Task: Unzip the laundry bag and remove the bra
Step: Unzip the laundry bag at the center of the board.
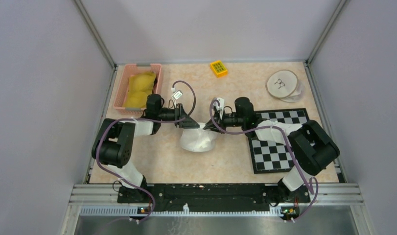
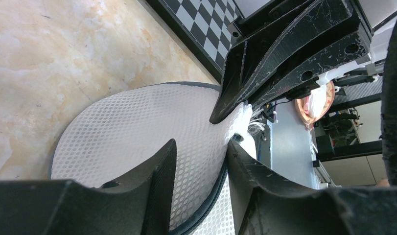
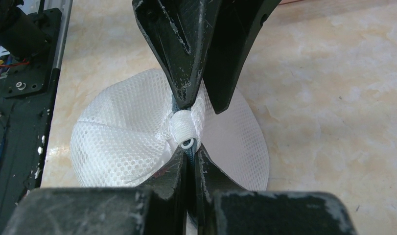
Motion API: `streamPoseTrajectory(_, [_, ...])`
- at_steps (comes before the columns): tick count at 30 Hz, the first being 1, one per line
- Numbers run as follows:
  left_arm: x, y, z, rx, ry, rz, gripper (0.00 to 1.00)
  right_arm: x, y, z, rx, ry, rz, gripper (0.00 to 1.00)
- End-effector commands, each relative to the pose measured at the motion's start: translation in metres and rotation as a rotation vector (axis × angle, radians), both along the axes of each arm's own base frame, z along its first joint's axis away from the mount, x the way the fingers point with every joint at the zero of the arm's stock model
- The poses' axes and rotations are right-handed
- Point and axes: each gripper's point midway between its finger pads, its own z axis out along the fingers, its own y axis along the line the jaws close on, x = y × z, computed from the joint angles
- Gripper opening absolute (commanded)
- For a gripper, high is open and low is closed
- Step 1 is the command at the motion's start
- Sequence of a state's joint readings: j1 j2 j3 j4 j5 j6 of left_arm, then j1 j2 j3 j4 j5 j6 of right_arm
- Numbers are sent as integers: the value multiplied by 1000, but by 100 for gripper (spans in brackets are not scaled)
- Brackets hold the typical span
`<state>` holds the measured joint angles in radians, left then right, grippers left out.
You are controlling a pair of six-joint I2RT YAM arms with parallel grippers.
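Note:
The white mesh laundry bag lies mid-table between the two arms, domed, with a dark zipper seam along its rim. My right gripper is shut on that dark seam, just below a small white ribbed cover at the zipper's end. From the opposite side, my left gripper stands open, its fingers astride the bag's rim with mesh between them and a gap on one side only. In the top view the left gripper and right gripper nearly meet over the bag's far edge. The bra is hidden.
A pink basket holding yellow cloth sits at the back left. A small yellow block lies at the back centre and round white discs at the back right. A checkerboard mat lies under the right arm.

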<state>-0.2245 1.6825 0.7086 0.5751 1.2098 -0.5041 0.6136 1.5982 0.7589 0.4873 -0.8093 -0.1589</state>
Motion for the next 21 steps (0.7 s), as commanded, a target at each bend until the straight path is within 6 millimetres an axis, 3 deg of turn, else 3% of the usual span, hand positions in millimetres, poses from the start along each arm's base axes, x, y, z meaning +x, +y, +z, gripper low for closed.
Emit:
streamPoseTrajectory(1, [2, -3, 0, 1, -21, 9, 50, -5, 12, 18, 55, -46, 39, 0])
streamPoseTrajectory(7, [-7, -2, 12, -33, -14, -5, 53, -4, 10, 11, 39, -49, 15, 0])
streamPoseTrajectory(15, [-5, 2, -10, 19, 60, 72, 54, -4, 12, 20, 61, -24, 12, 0])
streamPoseTrajectory(21, [-2, 0, -14, 10, 98, 74, 55, -5, 13, 23, 72, 5, 7, 0])
